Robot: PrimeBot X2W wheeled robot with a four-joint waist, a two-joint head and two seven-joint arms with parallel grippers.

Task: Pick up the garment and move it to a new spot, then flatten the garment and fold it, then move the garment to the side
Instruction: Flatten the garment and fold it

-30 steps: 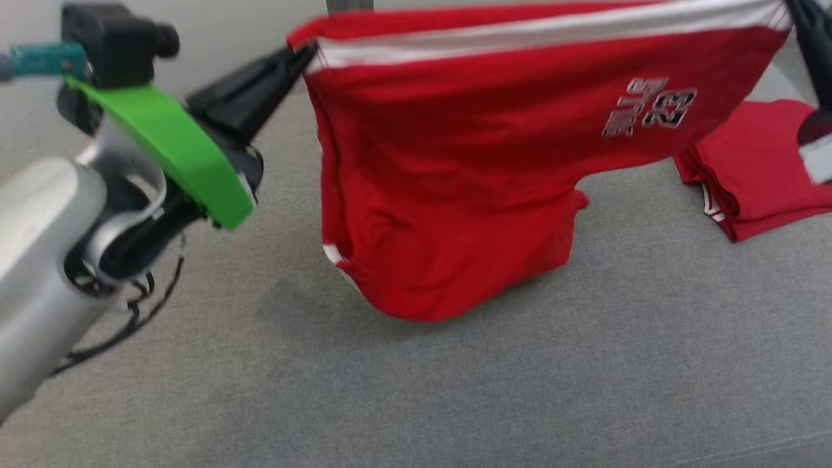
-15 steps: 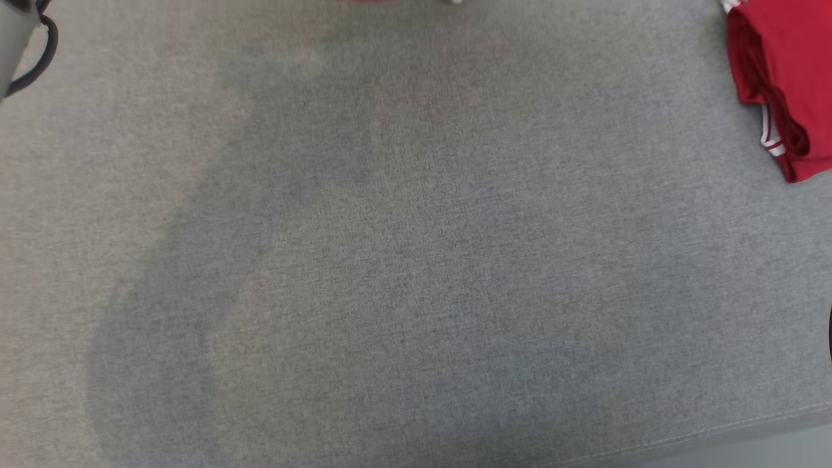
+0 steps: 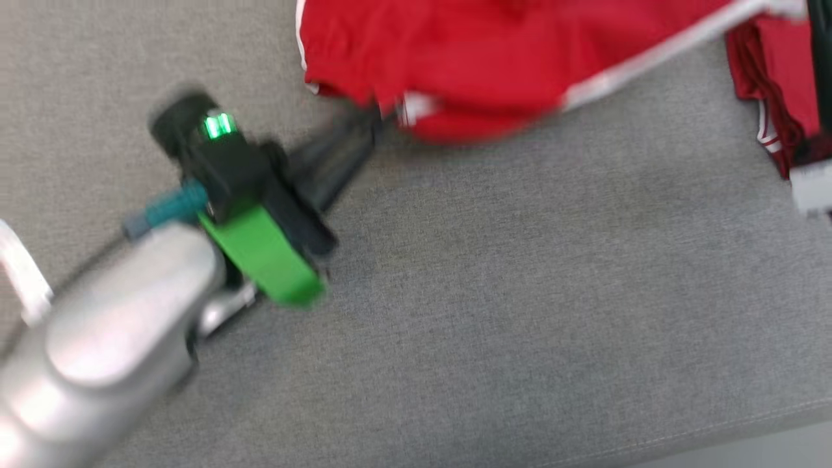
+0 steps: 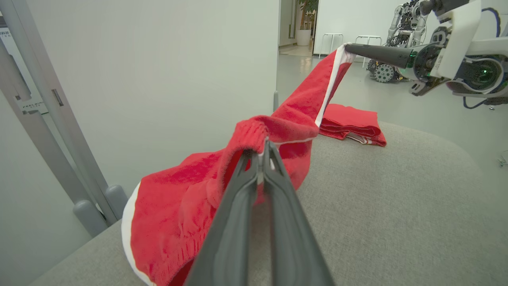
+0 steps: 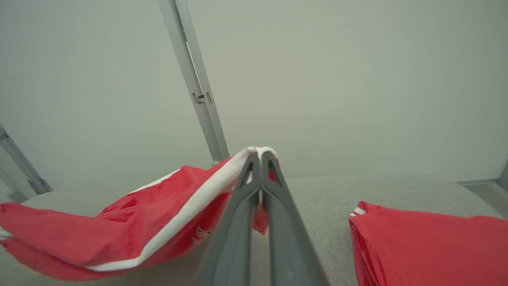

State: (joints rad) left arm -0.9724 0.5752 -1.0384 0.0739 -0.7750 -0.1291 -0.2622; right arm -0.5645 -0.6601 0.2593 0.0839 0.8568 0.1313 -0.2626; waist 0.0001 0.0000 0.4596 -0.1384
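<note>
The red garment [image 3: 507, 58] with white side stripes sags at the far side of the grey fabric-covered table [image 3: 520, 292], strung between both grippers. My left gripper [image 3: 380, 123] reaches up from the lower left and is shut on a bunched red edge [image 4: 254, 131]. Its closed tips [image 4: 262, 145] pinch the cloth, and the garment's lower part [image 4: 178, 214] lies on the table. My right gripper [image 5: 260, 153] is shut on the white-striped corner, held higher [image 4: 348, 48]. One of its dark fingers [image 3: 821, 71] shows at the head view's right edge.
A folded pile of red clothes [image 3: 780, 84] lies at the table's far right [image 5: 428, 246]. Grey metal posts [image 5: 198, 91] stand against a pale wall behind the table. The table's front seam [image 3: 715, 429] runs along the bottom. Another robot [image 4: 401, 24] stands far off.
The head camera has swung about. The garment hung stretched high between the grippers; now it droops low, its lower part on the table. Both grips have held.
</note>
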